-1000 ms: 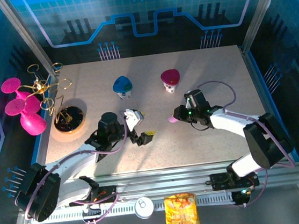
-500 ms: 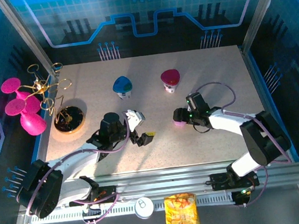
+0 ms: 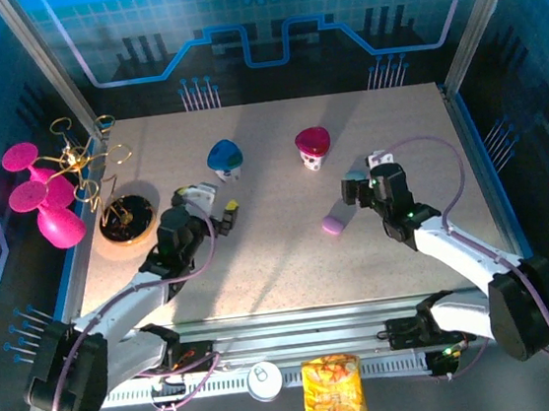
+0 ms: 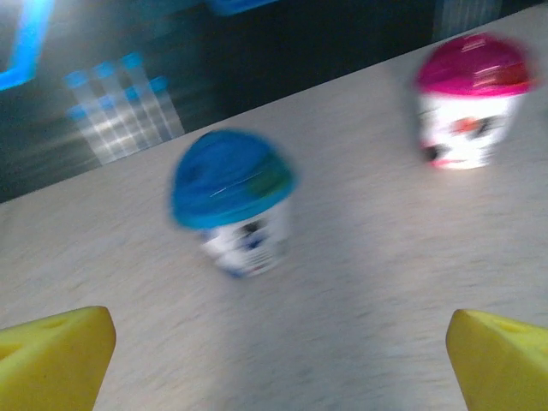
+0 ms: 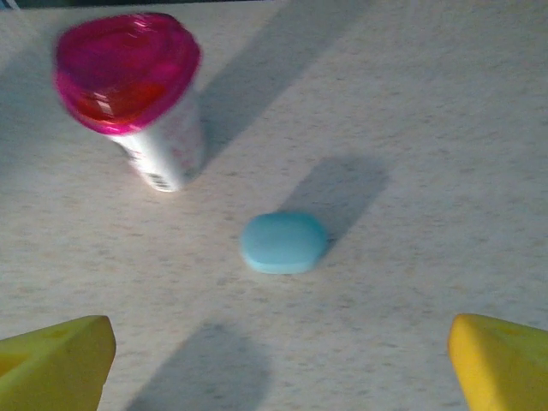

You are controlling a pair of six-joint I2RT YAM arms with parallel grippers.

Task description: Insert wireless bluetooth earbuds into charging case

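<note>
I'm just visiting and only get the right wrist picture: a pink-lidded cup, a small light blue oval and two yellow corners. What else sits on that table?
Observer: A blue-lidded cup stands to the left of your pink-lidded cup, apart from it.
Operator: Anything else small, like my blue oval?
Observer: Yes, a lilac oval piece lies alone on the table, closer to its near edge than the cups.
Operator: What is the other arm doing?
Observer: The left claw is open and empty, facing the blue-lidded cup.
</note>
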